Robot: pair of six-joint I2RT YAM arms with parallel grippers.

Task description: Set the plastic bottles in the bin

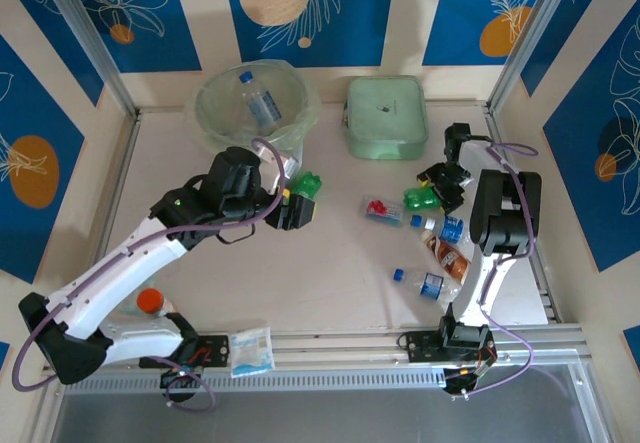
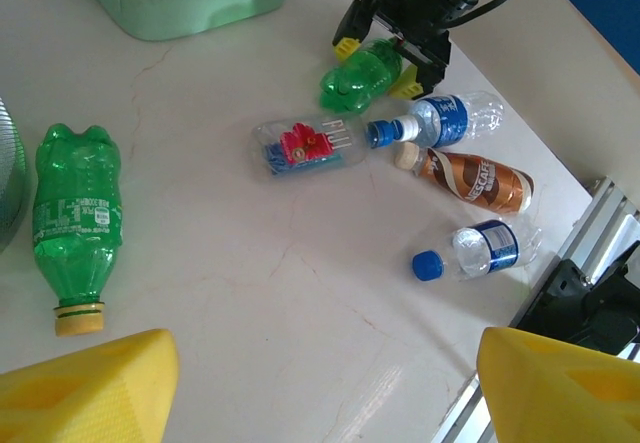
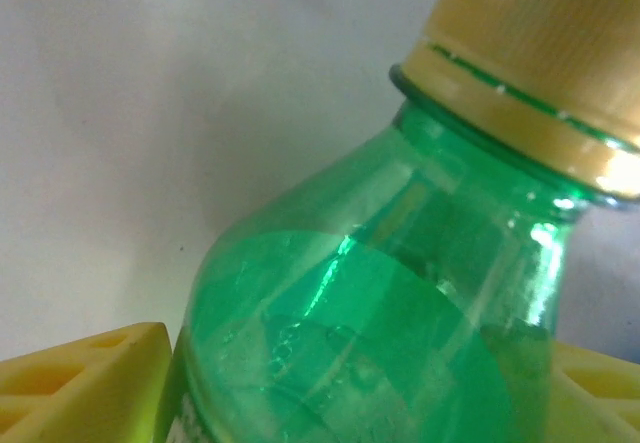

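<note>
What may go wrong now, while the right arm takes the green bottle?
The right jaws flank the green bottle on its smooth, rounded shoulder, so it might slip out. The blue-labelled bottle lies just beside and could be knocked. The left arm sits near the bin, so the arms may meet.

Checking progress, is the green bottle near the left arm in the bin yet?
Out: the green bottle lies sideways on the table.

Mint-green case far back, white-and-blue packet at near edge
</note>
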